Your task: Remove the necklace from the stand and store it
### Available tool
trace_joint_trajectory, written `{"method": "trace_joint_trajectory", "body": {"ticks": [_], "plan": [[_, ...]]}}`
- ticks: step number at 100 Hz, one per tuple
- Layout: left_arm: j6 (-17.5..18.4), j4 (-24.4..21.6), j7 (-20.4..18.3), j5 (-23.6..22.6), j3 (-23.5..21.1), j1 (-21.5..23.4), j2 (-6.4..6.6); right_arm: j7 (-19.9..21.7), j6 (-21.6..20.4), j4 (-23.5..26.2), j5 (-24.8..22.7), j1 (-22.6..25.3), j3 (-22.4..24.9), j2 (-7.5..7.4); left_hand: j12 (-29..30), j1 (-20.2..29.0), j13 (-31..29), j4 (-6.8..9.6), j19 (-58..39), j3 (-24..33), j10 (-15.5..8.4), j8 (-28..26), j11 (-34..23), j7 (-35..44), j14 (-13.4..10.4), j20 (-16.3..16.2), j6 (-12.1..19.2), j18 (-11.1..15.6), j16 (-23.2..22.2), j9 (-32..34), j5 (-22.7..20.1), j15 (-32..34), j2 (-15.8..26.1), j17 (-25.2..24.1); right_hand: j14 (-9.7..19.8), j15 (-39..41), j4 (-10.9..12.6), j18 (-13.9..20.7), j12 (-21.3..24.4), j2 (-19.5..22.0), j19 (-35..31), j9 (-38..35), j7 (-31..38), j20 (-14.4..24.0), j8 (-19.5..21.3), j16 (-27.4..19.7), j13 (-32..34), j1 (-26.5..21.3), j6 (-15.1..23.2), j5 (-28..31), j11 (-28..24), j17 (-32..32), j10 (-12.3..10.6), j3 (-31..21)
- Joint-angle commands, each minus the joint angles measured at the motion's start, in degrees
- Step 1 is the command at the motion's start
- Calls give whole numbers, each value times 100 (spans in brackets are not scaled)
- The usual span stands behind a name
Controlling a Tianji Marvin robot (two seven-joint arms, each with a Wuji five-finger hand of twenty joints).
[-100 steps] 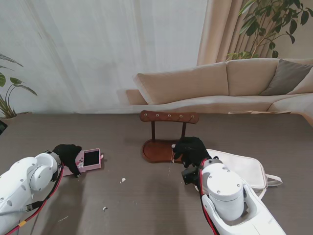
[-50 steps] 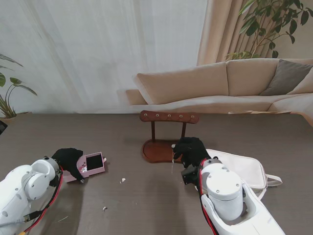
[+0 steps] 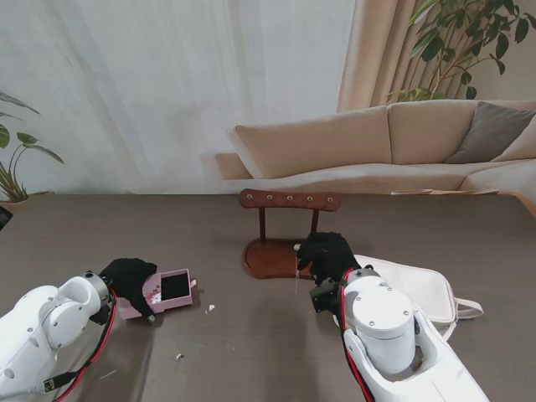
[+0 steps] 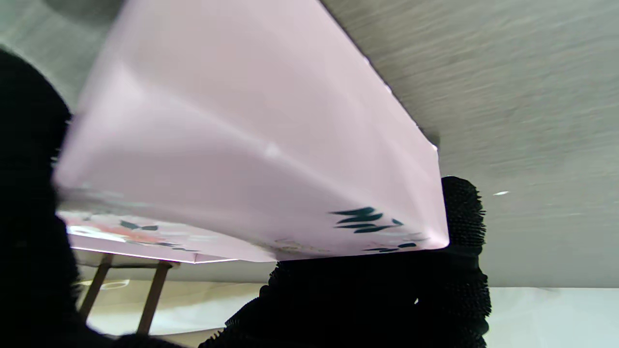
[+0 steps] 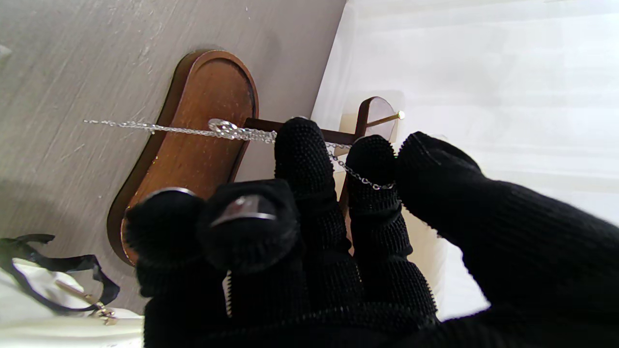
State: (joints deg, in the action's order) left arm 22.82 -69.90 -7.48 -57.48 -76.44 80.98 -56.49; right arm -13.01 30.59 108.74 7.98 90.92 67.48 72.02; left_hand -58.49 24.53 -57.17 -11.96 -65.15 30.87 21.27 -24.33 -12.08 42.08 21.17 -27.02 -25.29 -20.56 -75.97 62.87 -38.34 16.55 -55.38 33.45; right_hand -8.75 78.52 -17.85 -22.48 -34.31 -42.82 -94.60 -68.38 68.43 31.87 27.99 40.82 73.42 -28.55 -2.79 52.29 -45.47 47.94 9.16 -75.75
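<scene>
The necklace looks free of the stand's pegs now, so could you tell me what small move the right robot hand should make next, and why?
Probably carry the necklace left toward the pink box. The chain drapes over the right robot hand fingers and hangs beside the wooden stand, no longer on its pegs. The left robot hand holds the box with its dark compartment showing.

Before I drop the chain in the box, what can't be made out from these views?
- Pink box interior: in the stand view only a dark opening; in the left wrist view its blurred outer wall fills the frame.
- Necklace: a thin, barely visible strand in the stand view; in the right wrist view the right hand fingers cover part of it, so the grip is unclear.
- Left hand: its fingertips on the box are hidden.
- White bag: partly behind the right arm.
</scene>
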Motion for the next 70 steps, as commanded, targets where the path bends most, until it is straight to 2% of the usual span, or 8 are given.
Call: {"method": "trace_joint_trajectory", "body": {"ticks": [1,35,70], "plan": [[95,-225,-93,41,16,-10,-71,60,23,12,4,-38,-36,41,-154,3118,-543,171,-526,2653,-1152,-187,-677,4191,-309,-278,1267,387,-796,889,-717,1959,656,207,151,165,-94,-22,-69,-244,-201,-219,19,-76,69,39,164,-91,30,144,13,1563,117,-273],[444,-732,-265,286,226,-160,-111,4,79,113,-31,-221,-174,74,-172,3082,-632,170,-635,2732,-1106,-192,-688,4217,-332,-372,1247,302,-822,927,-718,2214,603,335,173,176,-94,-12,-69,-248,-204,-228,18,-73,71,44,165,-84,33,153,15,1564,107,-275],[529,-855,-277,511,791,-480,-154,-68,189,342,-52,-404,-408,124,-176,3060,-641,153,-679,2751,-1084,-196,-686,4229,-362,-424,1269,264,-800,934,-705,2360,603,381,181,179,-93,-11,-70,-252,-207,-240,14,-72,76,46,165,-80,41,154,17,1565,101,-277]]}}
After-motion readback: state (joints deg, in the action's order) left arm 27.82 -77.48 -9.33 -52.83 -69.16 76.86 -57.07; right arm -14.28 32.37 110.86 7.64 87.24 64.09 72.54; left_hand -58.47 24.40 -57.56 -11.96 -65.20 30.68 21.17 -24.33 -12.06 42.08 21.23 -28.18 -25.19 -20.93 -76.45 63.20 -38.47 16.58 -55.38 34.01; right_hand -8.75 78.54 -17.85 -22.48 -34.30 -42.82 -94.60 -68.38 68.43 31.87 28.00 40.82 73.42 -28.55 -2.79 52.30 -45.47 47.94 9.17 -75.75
